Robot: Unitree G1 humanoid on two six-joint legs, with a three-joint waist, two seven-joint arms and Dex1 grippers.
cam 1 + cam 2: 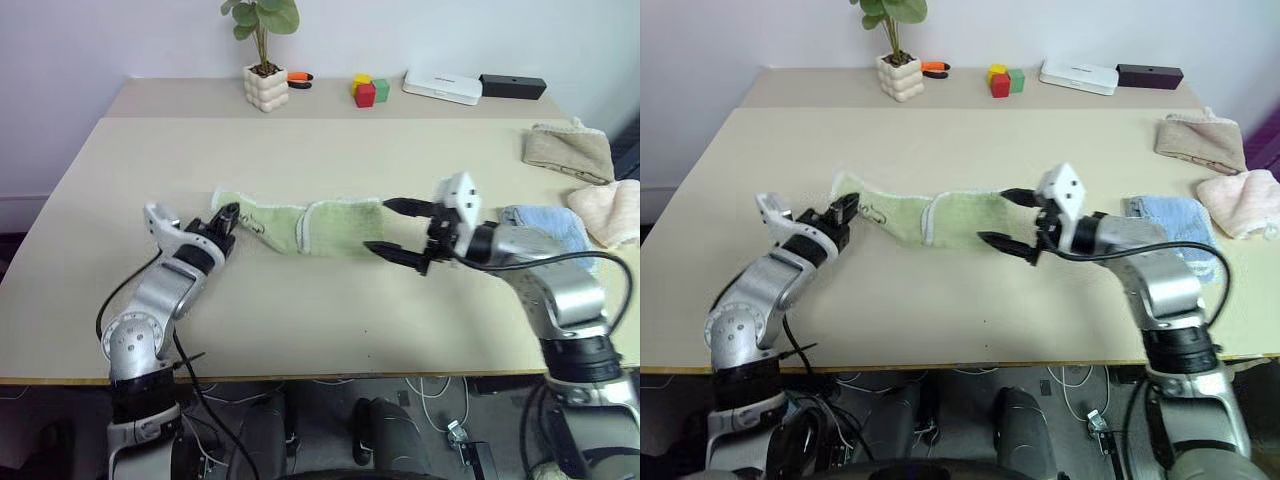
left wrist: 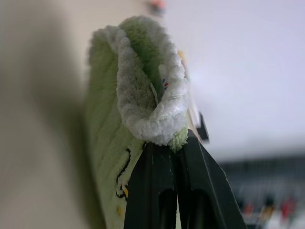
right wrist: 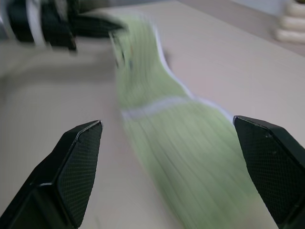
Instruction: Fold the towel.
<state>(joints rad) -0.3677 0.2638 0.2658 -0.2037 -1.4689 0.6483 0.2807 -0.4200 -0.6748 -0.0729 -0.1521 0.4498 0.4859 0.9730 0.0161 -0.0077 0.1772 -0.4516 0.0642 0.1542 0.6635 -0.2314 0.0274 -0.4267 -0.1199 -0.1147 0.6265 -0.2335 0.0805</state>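
From the head, the left arm reaches forward, its left gripper (image 1: 226, 218) pinched tight on the left end of the green towel (image 1: 300, 226), which lies stretched across the middle of the table (image 1: 300, 150). The right arm bends inward, and the right gripper (image 1: 397, 229) stands wide at the towel's right end. Three more towels lie at right: one blue (image 1: 545, 225), one beige (image 1: 568, 150), one pink (image 1: 618, 210), cut by the edge. The left wrist view shows black fingers (image 2: 157, 186) clamping the white-edged hem, the background blurred. The right wrist view shows two spread fingers (image 3: 78, 167) flanking the smeared towel.
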